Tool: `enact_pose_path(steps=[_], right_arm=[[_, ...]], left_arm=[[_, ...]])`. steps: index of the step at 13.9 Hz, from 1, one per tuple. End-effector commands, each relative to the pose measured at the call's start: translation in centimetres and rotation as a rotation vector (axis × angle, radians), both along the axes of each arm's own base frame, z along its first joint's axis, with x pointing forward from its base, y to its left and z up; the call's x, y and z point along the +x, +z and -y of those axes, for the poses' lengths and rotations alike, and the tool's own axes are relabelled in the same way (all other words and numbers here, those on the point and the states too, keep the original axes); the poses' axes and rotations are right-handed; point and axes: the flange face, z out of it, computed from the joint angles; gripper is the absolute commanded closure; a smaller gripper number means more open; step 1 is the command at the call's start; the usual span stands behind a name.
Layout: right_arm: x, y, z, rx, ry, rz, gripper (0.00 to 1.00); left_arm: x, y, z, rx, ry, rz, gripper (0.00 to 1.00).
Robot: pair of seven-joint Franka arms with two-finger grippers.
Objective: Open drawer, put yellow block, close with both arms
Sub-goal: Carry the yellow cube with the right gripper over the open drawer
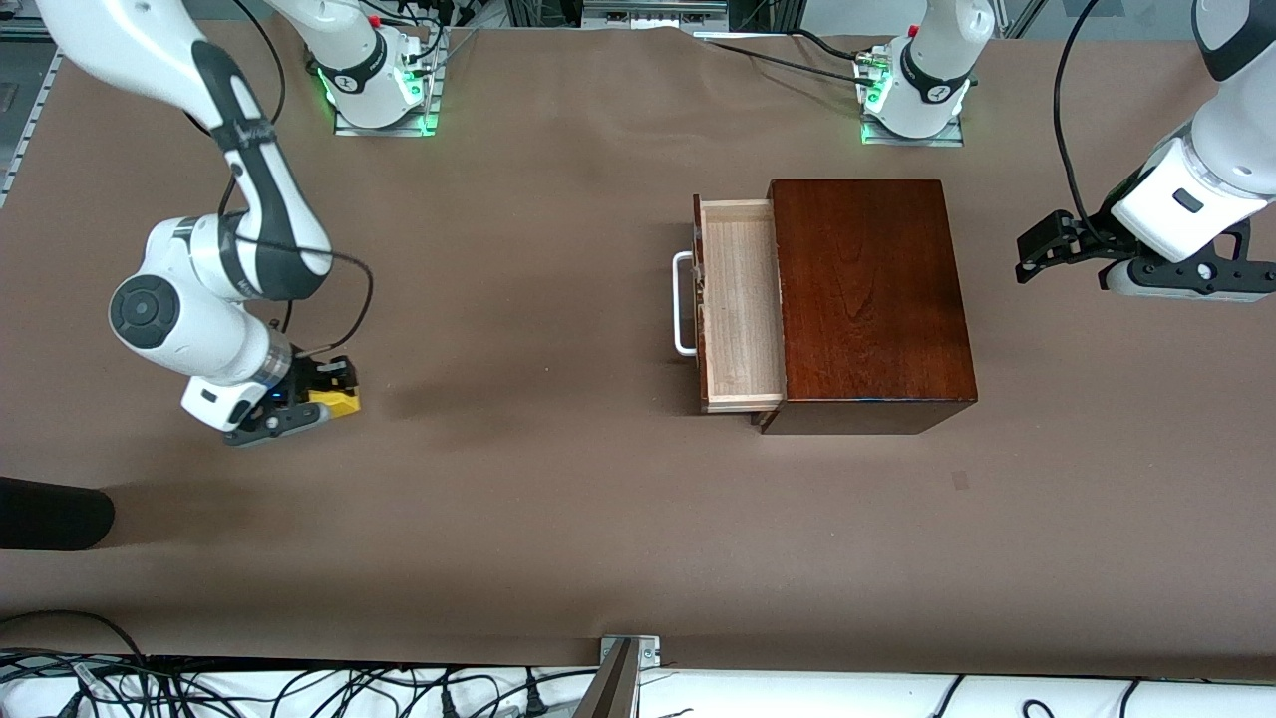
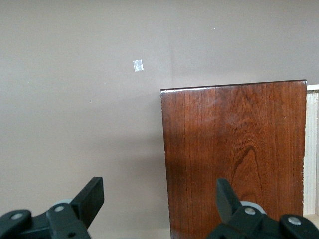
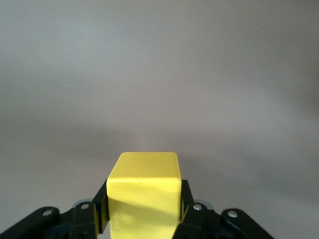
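The mahogany box [image 1: 869, 299] stands mid-table toward the left arm's end. Its drawer [image 1: 740, 304] is pulled open toward the right arm's end, pale wood interior empty, white bar handle [image 1: 682, 304] on its front. My right gripper [image 1: 337, 387] is low over the brown table toward the right arm's end, shut on the yellow block [image 1: 337, 403]. In the right wrist view the yellow block [image 3: 144, 191] sits between the black fingers [image 3: 101, 209]. My left gripper [image 1: 1037, 244] is open and empty, in the air beside the box. In the left wrist view only its right-hand finger overlaps the box top [image 2: 234, 159].
A dark rounded object [image 1: 50, 514] lies at the table edge by the right arm's end. A small pale mark [image 2: 138, 65] shows on the brown table cover [image 1: 518, 299]. Cables run along the edge nearest the front camera.
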Motion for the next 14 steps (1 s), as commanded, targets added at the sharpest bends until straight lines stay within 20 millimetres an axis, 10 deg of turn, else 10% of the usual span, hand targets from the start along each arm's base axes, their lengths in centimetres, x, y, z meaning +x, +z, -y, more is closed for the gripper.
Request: enact_pose_path(steps=[1,6,12,14], right_arm=[[-0.7,6.0,-8.1,0.05,0.16,-0.009,1.0],[-6.2,12.8,-26.4,0.078,0.482,0.085,1.0],[-19.4,14.7,-47.6,-0.024,0.938,0.192,1.0],[-22.2,14.6,-51.2,-0.027,1.009,0.197,1.0]], left_arm=[[-0.3,0.3,-0.2,0.017,-0.014,-0.001,0.0],[-0.3,0.3,0.0,0.017,-0.021,-0.001,0.0],[-0.3,0.2,0.0,0.016,-0.019,-0.003,0.0],[-0.3,0.2,-0.1,0.014,-0.017,-0.003,0.0]])
